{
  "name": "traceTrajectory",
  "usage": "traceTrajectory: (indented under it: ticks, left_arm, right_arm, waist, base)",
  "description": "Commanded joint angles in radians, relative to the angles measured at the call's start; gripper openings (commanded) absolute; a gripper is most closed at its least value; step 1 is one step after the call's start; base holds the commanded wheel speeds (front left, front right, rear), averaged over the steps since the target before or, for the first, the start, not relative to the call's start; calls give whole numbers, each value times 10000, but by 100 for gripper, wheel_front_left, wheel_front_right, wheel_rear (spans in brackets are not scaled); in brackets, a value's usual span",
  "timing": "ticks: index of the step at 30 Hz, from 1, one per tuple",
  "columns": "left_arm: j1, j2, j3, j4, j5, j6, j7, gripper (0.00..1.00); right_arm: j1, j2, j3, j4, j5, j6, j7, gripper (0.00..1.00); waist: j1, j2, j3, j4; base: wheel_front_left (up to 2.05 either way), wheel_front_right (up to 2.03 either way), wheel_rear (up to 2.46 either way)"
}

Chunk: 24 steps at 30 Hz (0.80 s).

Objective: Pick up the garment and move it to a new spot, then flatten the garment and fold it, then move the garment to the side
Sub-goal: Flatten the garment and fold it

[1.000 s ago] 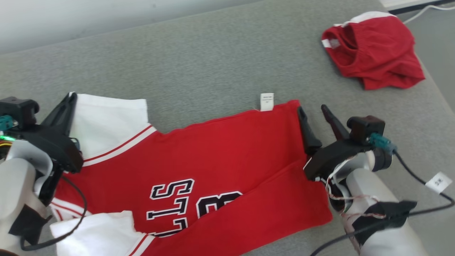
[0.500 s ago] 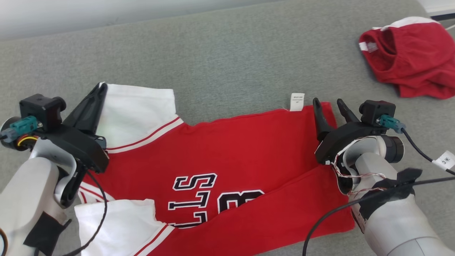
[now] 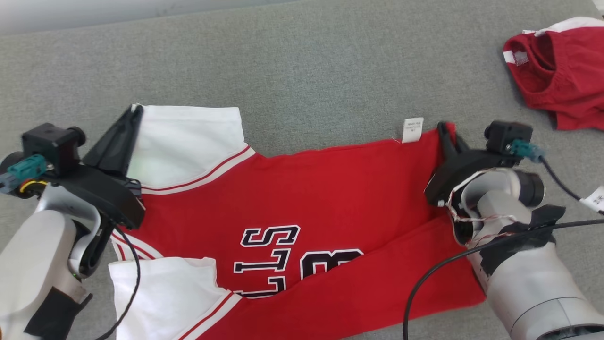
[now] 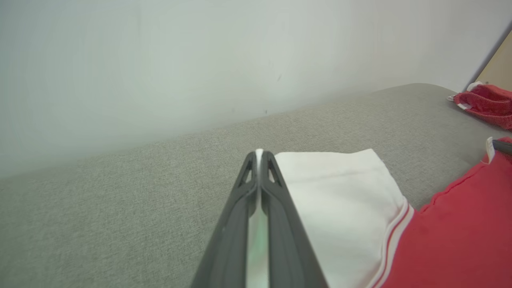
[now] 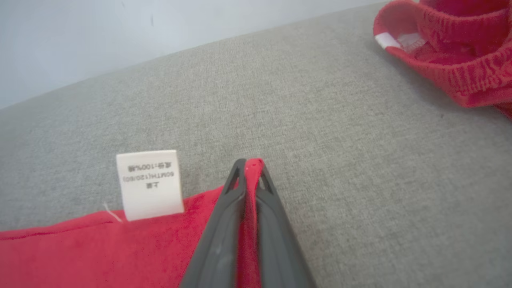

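Two grips going: right hand [image 3: 446, 130] is only just now pinching the jersey [image 3: 330, 189] hem beside the care label [image 3: 412, 130], left hand's [image 3: 134, 111] pinching the sleeve [image 3: 188, 137]; folding's looking ready.

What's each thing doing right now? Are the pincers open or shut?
jersey: lying spread out.
left pincer: shut on its white sleeve.
right pincer: shut on its red corner.
label: sticking out past the hem.
shorts: crumpled, lying apart.
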Motion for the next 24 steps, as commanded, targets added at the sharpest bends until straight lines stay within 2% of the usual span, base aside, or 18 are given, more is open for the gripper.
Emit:
traceTrajectory:
  ticks: [1, 6, 11, 20, 24]
  left_arm:
    - [197, 119, 99, -51, -119, 69, -134, 0]
    - [373, 96, 108, -113, -166, 76, -320, 0]
    - [970, 58, 140, -466, -287, 162, -655, 0]
    - [2752, 30, 130, -1647, -679, 438, -1197, 0]
    - [3669, 21, 285, -2237, -897, 709, -1415, 0]
  right_arm:
    - [-68, -75, -139, -300, -203, -6, -57, 0]
    - [361, -107, -353, -780, -263, -6, -39, 0]
    - [1123, -68, -62, -1469, 228, -6, -39, 0]
    - [2744, -876, 1232, -3061, 1753, -6, -40, 0]
    - [3386, -1276, 1575, -3707, 2508, -6, -40, 0]
  waist:
    - [-1, 0, -51, 49]
    - [-1, 0, -283, 150]
    - [-1, 0, -688, 210]
    - [-1, 0, -1444, 355]
    - [-1, 0, -1706, 441]
  base:
    - [0, 0, 0]
    - [0, 0, 0]
    - [0, 0, 0]
    - [0, 0, 0]
    - [0, 0, 0]
